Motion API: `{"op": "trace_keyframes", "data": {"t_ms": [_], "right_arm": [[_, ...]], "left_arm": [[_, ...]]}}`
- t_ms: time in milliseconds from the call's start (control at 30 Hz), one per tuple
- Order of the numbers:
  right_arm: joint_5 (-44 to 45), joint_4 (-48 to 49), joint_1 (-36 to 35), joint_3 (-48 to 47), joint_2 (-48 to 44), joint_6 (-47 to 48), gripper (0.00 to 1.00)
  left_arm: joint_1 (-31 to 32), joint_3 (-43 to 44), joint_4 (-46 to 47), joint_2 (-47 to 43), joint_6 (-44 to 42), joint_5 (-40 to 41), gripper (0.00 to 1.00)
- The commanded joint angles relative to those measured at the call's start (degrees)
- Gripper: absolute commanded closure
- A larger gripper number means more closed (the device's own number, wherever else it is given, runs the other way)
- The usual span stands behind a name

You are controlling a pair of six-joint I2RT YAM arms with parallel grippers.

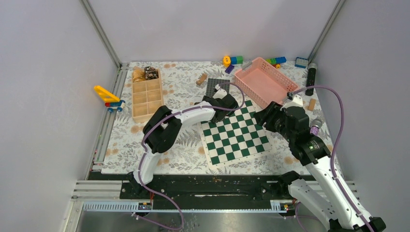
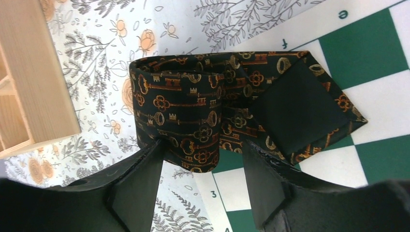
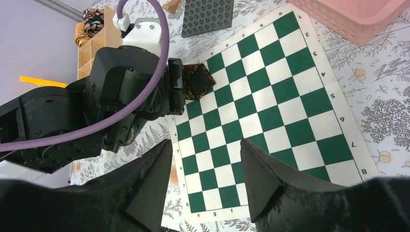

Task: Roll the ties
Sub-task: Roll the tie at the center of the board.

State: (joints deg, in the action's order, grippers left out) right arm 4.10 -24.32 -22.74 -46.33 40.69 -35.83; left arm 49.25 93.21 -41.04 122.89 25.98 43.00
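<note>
— What do we see, biggest first?

— We see the table (image 1: 179,162) under a leaf-print cloth, with the green-and-white chessboard (image 1: 237,137) lying on it toward the right. Beyond the board's far edge sits the pink basket (image 1: 265,82). To the left stands the wooden box (image 1: 147,117) with its compartments.

— And the arms?

— We find the left gripper (image 2: 202,145) reaching to the board's far left corner. Its jaws stand apart and clamp nothing. The right gripper (image 3: 205,142) hangs over the board's right side, its jaws just as wide with only squares showing between them.

— Where do we place the tie?

— We place the tie (image 2: 179,111), dark with golden keys, just past the left fingertips. Its coil rests on the leaf cloth at the board's edge. The wide pointed end lies loose across the corner squares, black lining up. The left finger's tip seems to touch the coil, though we cannot tell for sure.

— Anything smaller?

— We make out a golden-tan coil (image 1: 139,74) and a dark coil (image 1: 151,73) side by side in the box's far compartments.
</note>
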Motion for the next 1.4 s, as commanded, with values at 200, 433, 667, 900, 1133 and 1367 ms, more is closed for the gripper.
{"op": "trace_keyframes", "data": {"t_ms": [200, 433, 667, 900, 1133, 1367], "right_arm": [[3.3, -1.7, 0.2, -2.9, -2.1, 0.0, 0.38], [3.8, -2.4, 0.2, -4.8, -2.1, -0.2, 0.38], [7.0, -3.1, 0.2, -6.9, -1.8, -1.0, 0.38], [6.5, -2.4, 0.2, -8.0, 1.4, -1.9, 0.39], [-6.0, 4.0, 0.2, -8.1, 14.9, -3.2, 0.44], [-17.4, 14.5, -1.9, -11.2, 35.1, -6.1, 0.45]], "left_arm": [[0.2, 1.3, 3.2, -1.6, 3.1, -7.6, 0.39], [0.2, 0.5, 4.7, -6.7, 3.4, -6.9, 0.36], [-0.4, -2.6, 8.9, -15.0, 2.6, -9.2, 0.33], [-5.8, -14.8, 17.9, -26.4, 5.0, -16.7, 0.33], [-16.5, -27.4, 27.4, -35.4, 7.9, -25.6, 0.33], [-26.1, -39.6, 41.3, -39.1, 12.2, -37.5, 0.33]]}}
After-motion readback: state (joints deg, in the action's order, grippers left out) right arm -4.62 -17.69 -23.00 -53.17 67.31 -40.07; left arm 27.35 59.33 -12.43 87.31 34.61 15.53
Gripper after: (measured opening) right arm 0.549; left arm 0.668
